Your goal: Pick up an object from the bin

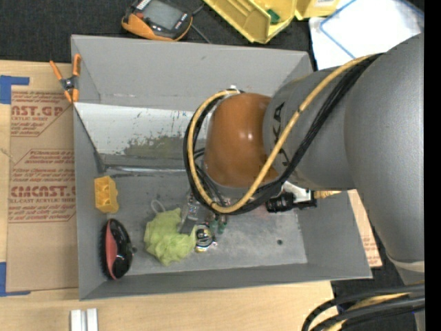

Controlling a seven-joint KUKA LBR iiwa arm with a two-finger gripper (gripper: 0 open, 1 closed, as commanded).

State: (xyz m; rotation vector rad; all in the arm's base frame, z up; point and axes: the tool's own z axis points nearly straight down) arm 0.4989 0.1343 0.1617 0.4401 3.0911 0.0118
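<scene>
- My gripper [196,227] is down beside the green wad [167,236], near middle of the bin [138,67].
- Open or closed, I cannot tell; nothing looks lifted yet.

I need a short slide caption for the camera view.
The gripper low in the grey bin, beside a crumpled light-green lump.

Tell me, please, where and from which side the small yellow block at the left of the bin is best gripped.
Probably from straight above, closing across the yellow block on its two long sides. It lies flat on the bin floor, longer than wide, apart from the black and red oval thing below it. The left wall is close, so a sideways approach looks cramped.
</scene>
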